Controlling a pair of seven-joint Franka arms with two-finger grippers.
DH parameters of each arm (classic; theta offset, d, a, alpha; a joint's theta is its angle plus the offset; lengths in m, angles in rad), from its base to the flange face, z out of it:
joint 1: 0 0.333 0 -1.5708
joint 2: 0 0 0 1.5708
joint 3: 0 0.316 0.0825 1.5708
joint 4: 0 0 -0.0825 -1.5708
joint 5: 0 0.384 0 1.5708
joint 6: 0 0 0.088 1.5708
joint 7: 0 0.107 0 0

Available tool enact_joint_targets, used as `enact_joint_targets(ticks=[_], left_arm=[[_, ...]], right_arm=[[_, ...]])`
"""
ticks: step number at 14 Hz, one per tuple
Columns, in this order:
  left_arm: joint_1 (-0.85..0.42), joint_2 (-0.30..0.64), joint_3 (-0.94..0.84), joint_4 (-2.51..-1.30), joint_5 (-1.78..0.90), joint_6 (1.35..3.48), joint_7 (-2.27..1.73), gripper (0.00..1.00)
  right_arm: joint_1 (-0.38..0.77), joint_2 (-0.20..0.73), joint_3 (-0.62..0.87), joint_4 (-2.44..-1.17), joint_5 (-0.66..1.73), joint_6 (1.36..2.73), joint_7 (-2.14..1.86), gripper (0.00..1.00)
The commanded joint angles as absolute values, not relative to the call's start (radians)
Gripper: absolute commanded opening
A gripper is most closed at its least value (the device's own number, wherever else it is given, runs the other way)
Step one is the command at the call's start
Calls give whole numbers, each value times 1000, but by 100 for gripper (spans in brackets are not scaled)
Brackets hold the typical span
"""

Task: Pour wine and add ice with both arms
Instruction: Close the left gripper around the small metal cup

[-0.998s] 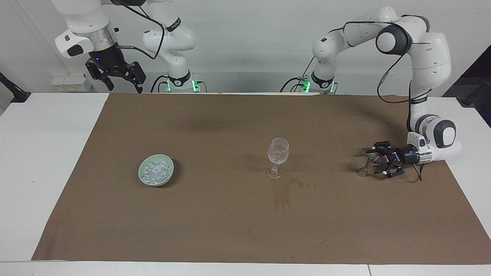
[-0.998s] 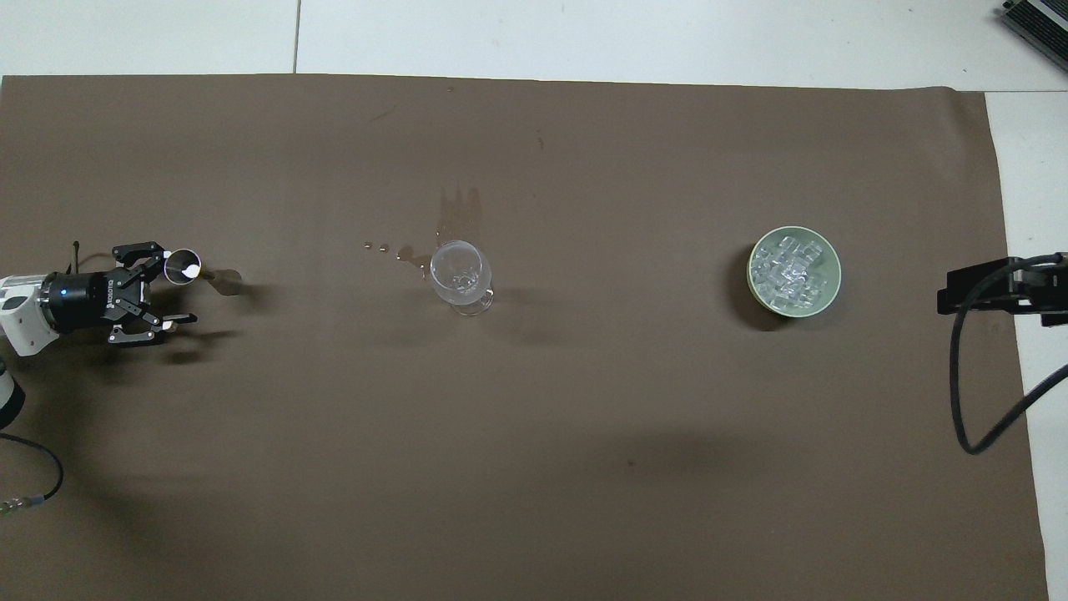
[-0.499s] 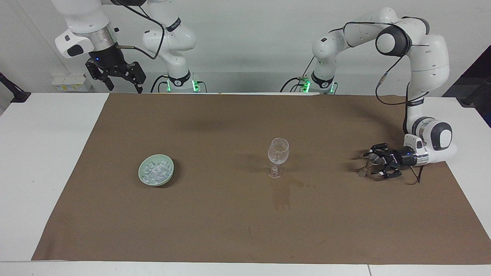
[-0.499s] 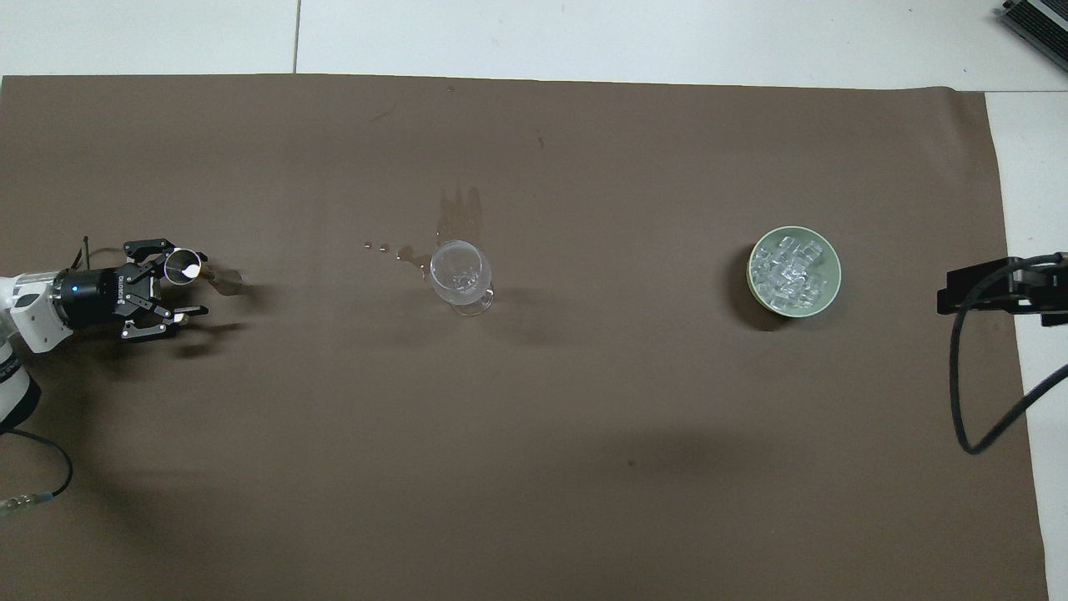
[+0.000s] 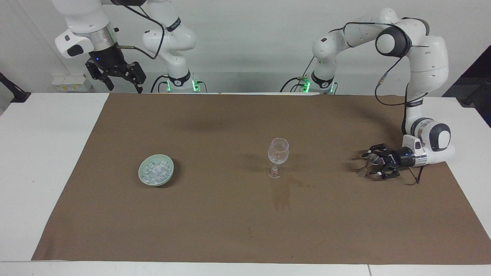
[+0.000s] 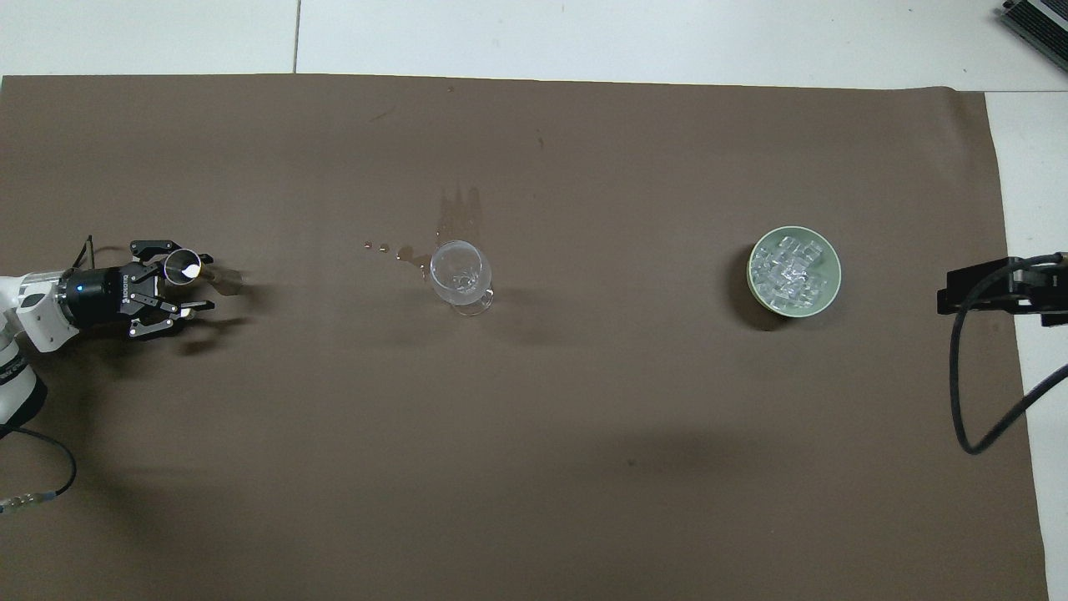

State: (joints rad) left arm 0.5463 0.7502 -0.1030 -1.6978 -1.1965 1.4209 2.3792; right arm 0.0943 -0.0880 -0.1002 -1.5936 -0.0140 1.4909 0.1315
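Two grippers in play. Left gripper [image 5: 375, 165] sits low over the brown mat [image 5: 230, 222] at the left arm's end of the table, wrist horizontal, fingers part open around a small metal cup [image 6: 183, 265]. Cup stands between the fingers with its mouth up; whether a finger touches it cannot be told. Left gripper [image 6: 179, 284] is near the mat's end edge, with a wide bare stretch of mat between it and the wine glass [image 5: 277, 157].

Right gripper [image 5: 122, 76] hangs high, just past the mat's end edge at the right arm's end, fingers apart, holding nothing; that arm waits. In the overhead view only a black part of it with a cable shows at the frame edge [image 6: 993, 288].

Wine glass [image 6: 460, 275] stands upright mid-mat, clear, looks empty. Ice [image 5: 155, 171] lies piled in a pale green bowl [image 5: 144, 178], toward the right arm's end, well apart from the glass. Ice [image 6: 788, 271] fills most of the bowl [image 6: 822, 302].

Wet stain [image 5: 281, 197] on the mat just beside the glass foot, farther from the robots, plus a few droplets [image 6: 375, 246] toward the left arm's end. White table [image 5: 46, 161] shows around the mat, white wall at the robots' end.
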Motion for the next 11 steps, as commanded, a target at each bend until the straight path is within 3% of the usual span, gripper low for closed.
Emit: enact_joint_targets(ticks=[1,11], left_arm=[[563,761,-118,-1710,-1220,1413,2410,69],[560,772,-121,-1710,-1220,1410,2411,59]], right_arm=[[89,-103,-100,-1609,-18,1505,120,100],[89,-103,-100,-1609,-18,1505,120,100]])
